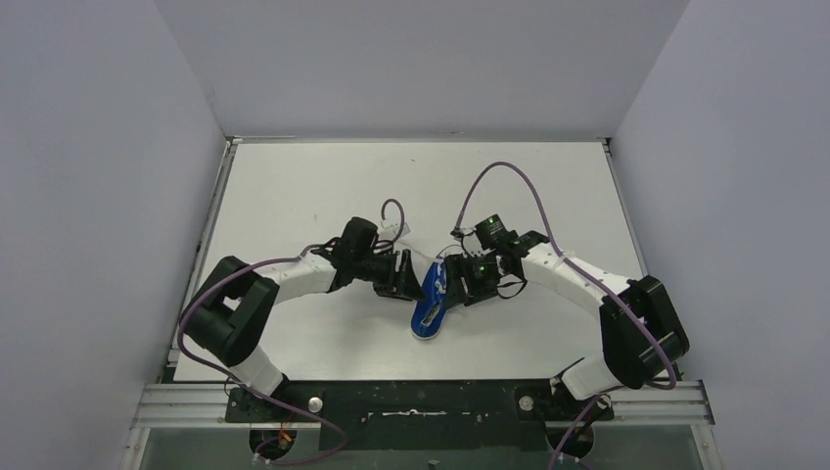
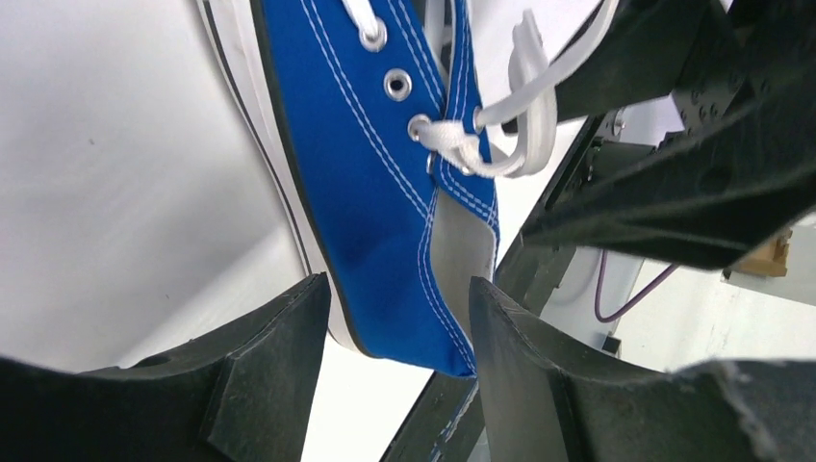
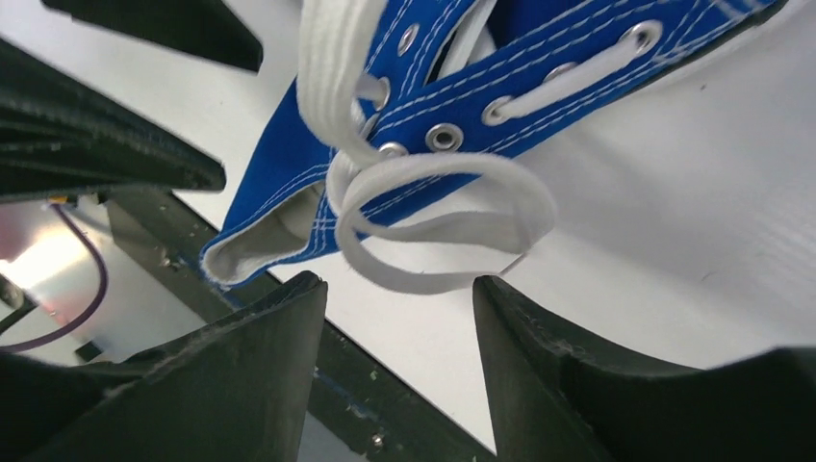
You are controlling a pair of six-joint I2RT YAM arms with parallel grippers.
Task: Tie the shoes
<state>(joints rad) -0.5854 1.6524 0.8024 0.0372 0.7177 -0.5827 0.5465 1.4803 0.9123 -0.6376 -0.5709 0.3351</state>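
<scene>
Shoe (image 1: 431, 305) lies mid-bench (image 1: 323, 186), just right of centre, heel near, toe far, between the two arms' tips. Left fingers (image 2: 260, 385) are apart with the heel end showing in the gap; no pinch that I can see. Right fingers (image 3: 577, 385) are also apart, with the lace loop (image 3: 438, 226) hanging just beyond them, not gripped.

Handling guess: the shoe is light, so any pull on a lace will likely drag or tip it unless one arm pins it. Canvas (image 2: 356, 212) is soft and will fold under a squeeze. Sole rim (image 2: 252, 125) looks stiff and rubbery, so brace there, at the heel. Lace is flat, limp and thin, probably slick between hard pads, and won't keep a shape once dropped. Take it mid-loop or close to the top eyelets (image 3: 444, 137), flat face across the fingers, not edge-on, and close fully before pulling. Keep pulls short and sideways, away from the shoe, so the loop doesn't slip back through. Nothing fragile here. Main risk is losing the lace or shoving the shoe.
</scene>
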